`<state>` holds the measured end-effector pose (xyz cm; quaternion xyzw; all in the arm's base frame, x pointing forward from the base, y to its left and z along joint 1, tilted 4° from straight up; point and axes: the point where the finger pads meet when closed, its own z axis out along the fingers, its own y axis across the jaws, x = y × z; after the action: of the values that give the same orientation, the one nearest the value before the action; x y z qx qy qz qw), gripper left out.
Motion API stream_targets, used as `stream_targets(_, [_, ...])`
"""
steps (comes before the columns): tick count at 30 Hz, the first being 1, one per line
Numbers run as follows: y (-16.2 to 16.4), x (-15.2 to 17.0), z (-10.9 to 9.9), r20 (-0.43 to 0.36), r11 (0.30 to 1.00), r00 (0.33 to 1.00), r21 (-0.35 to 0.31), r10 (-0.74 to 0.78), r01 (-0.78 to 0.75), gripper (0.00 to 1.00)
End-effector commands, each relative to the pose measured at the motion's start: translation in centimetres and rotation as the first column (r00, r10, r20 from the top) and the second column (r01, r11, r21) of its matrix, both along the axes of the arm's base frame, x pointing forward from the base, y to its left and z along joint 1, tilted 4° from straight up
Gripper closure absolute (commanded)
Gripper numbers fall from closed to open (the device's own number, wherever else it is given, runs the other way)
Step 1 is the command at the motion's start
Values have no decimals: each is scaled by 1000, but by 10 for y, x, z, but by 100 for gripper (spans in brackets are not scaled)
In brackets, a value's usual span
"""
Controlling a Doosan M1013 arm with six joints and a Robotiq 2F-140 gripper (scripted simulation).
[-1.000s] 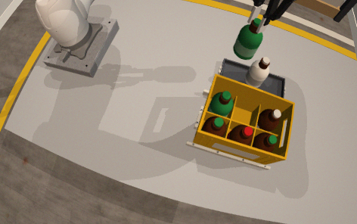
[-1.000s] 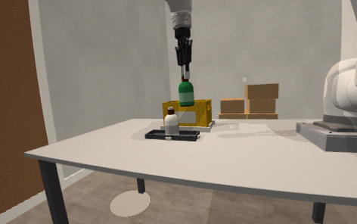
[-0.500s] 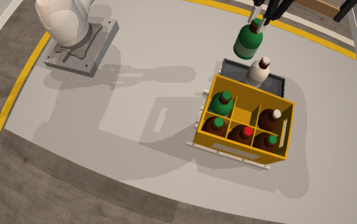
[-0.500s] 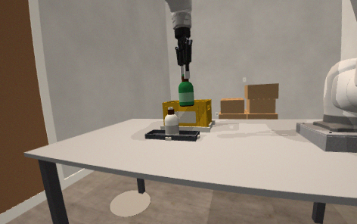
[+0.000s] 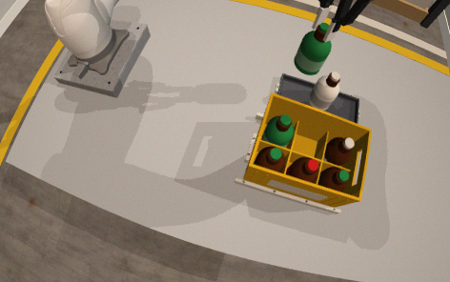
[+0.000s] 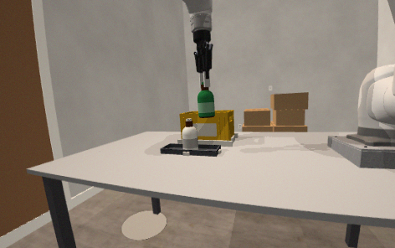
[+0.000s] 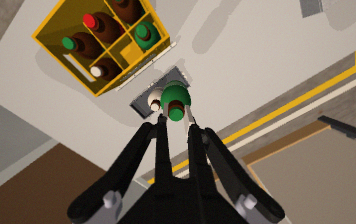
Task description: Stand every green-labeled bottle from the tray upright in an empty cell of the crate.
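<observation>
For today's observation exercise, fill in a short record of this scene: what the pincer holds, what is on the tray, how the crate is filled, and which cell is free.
pincer: shut on the neck of the green bottle, which hangs upright, lifted off the tray
tray: dark, beside the crate; one white bottle stands upright on it
crate: yellow, six cells in two rows of three
cells filled: five, each with one upright bottle
free cell: middle of the row nearer the tray
table: grey-white, carries the tray, the crate and the arm's base
</observation>
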<state>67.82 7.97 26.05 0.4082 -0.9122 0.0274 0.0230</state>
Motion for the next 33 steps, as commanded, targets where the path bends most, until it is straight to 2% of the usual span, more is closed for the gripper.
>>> stream_targets(1, [4, -1, 4, 3, 1000, 1000, 7, -6, 6, 100])
stream_targets(14, [4, -1, 6, 3, 1000, 1000, 7, -6, 6, 100])
stream_targets(33, [6, -1, 23, 3, 1000, 1000, 7, -6, 6, 100])
